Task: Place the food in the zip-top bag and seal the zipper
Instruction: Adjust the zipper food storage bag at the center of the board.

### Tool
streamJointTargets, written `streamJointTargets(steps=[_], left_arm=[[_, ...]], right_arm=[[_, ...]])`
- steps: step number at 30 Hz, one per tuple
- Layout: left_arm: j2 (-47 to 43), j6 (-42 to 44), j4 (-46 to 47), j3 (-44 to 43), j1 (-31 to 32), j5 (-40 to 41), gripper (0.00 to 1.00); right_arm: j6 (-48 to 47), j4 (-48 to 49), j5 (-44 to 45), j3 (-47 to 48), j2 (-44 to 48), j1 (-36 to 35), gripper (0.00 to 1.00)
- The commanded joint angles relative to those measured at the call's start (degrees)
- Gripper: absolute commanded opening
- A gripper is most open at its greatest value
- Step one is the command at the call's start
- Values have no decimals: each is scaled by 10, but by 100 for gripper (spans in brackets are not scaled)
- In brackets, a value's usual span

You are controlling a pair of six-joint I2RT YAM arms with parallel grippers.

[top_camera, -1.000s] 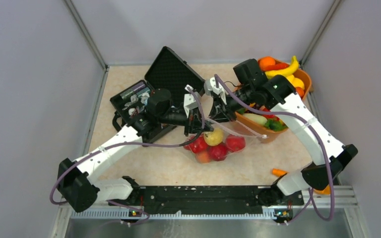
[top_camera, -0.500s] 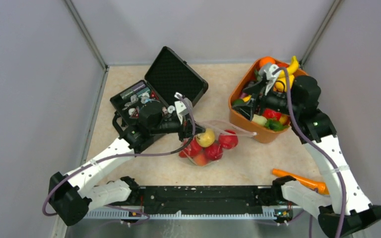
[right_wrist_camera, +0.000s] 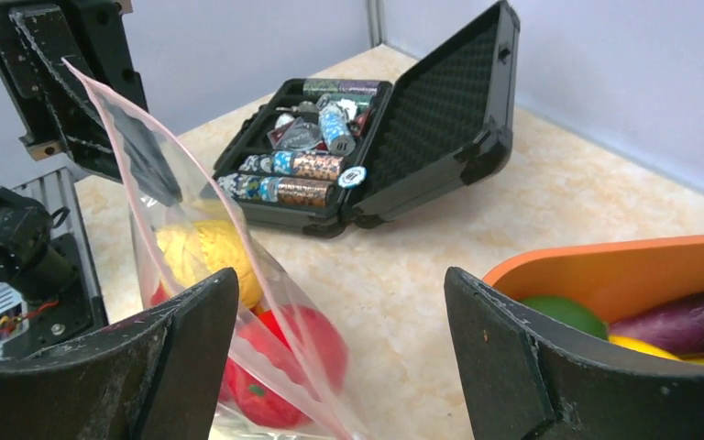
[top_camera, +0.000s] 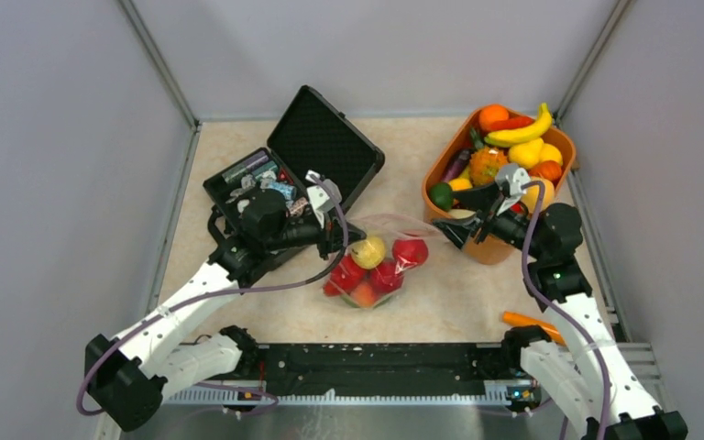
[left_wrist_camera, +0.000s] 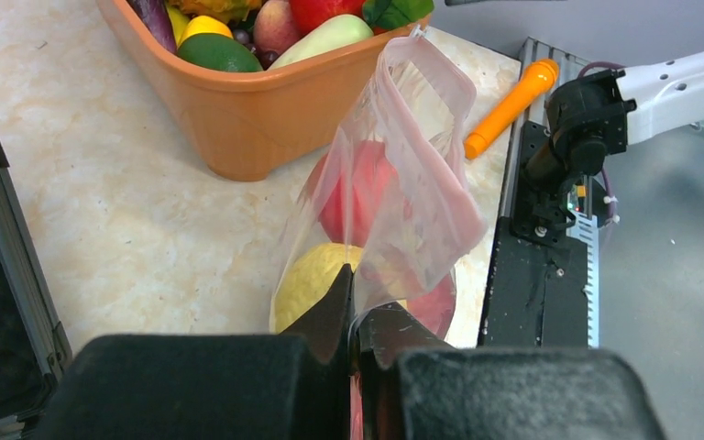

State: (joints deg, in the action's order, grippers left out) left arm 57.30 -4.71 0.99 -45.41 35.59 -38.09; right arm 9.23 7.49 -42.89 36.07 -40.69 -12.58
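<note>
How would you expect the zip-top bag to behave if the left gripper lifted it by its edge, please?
Likely floppy: the zip-top bag creases and droops beyond where the left gripper pinches it. Probably bottom-heavy, since the round fruits bunch together and may roll inside.

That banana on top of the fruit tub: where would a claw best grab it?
Across the banana's middle, coming straight down from above. It lies on top of the pile at the orange tub's far rim with its curved sides exposed, so the fingers can probably close across its narrow width.
</note>
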Motion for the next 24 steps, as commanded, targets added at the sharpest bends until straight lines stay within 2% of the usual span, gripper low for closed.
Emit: streamJointTargets(steps=[1,6,10,12,14,15,17,22,24], left_arm=[[-36,31,-7,-8,-6,-17,0],[-66,42,-30,1,-14,16,0],[-81,40,-26,21,-21,42,0],[-93,31,-17,34,-24,55,0],[-107,24,-14,46,-28,58,0],[-113,23,0,51,-30,59,0],[-125,22,4,54,-33,53,0],[-132,35,-7,43,-36,37,0],[-131,40,-29,38,-36,31,0]], right_arm=[[1,124,-79,-25,29,34,82],[50,215,-238,-31,13,58,85],[55,268,-254,-65,-21,57,85],[109,376,-279,-102,-40,57,84],[149,493,-254,-146,-46,58,84],[149,519,-236,-163,-47,57,84],[128,517,-215,-180,-48,56,83],[43,407,-194,-162,-63,56,79],[34,404,-190,-161,-78,57,79]])
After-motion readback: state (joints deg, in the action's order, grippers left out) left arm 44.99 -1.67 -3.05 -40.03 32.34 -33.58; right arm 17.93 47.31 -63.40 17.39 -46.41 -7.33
